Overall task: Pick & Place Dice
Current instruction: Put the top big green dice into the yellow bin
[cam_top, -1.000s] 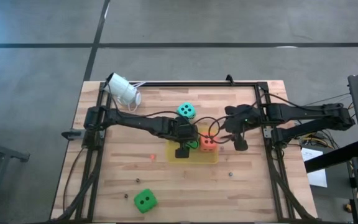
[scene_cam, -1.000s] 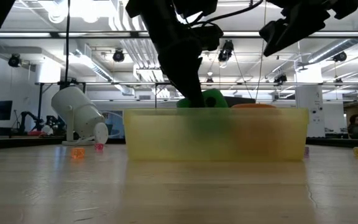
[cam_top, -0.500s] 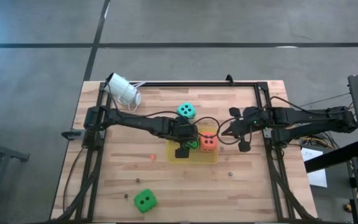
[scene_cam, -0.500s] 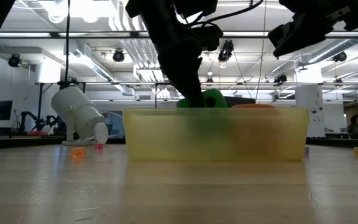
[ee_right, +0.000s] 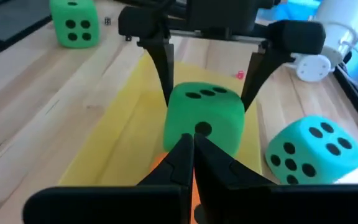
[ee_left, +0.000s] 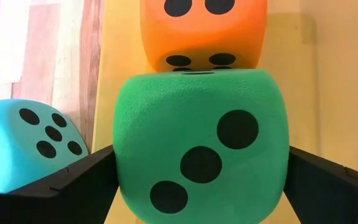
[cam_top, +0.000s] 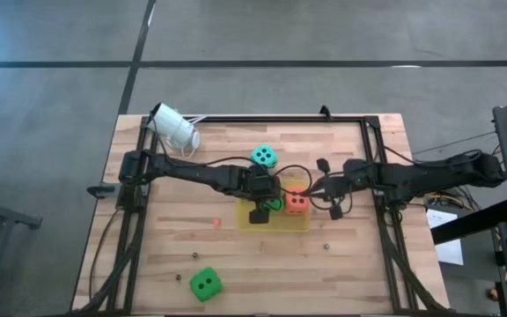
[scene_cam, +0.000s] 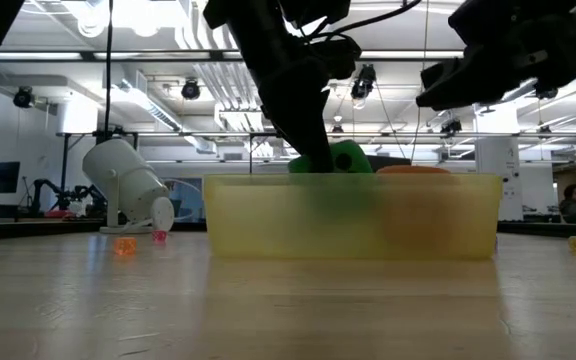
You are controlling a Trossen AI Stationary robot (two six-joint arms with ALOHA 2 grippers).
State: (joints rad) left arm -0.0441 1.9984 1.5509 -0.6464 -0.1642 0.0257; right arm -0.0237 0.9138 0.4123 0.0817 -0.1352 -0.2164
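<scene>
- Left claw (cam_top: 259,204): fingers spread wide on either side of a green die (ee_left: 199,144), which sits between them inside the yellow tray (cam_top: 299,223). In the left wrist view the die fills the whole gap, but whether the fingers press on it or stand just clear cannot be told.
- Orange-red die (cam_top: 296,202): in the tray, just beyond the left claw's fingertips and touching the green die.
- Teal die (cam_top: 264,158): on the tabletop outside the tray, close beside the left claw.
- Second green die (cam_top: 204,283): on the tabletop, well apart from both claws.
- Right claw (cam_top: 320,188): fingers pressed together and holding nothing, raised above the tabletop near the tray's far side, pointing at the held-space green die and the left claw.
- Handling, judged: the dice look like foam, with rounded edges and a matt skin. They are probably very light, give under pressure, are unlikely to slip and are not fragile.
- Where to take hold, judged: on two opposite flat faces, at mid-height, with the fingers spread almost to their limit, since each die is nearly as wide as the opening. A corner grip would likely twist the cube out.
- Caution, judged: firm squeezing may deform the foam, so that it springs or rolls on release. Neighbouring dice that touch may be dragged along.
</scene>
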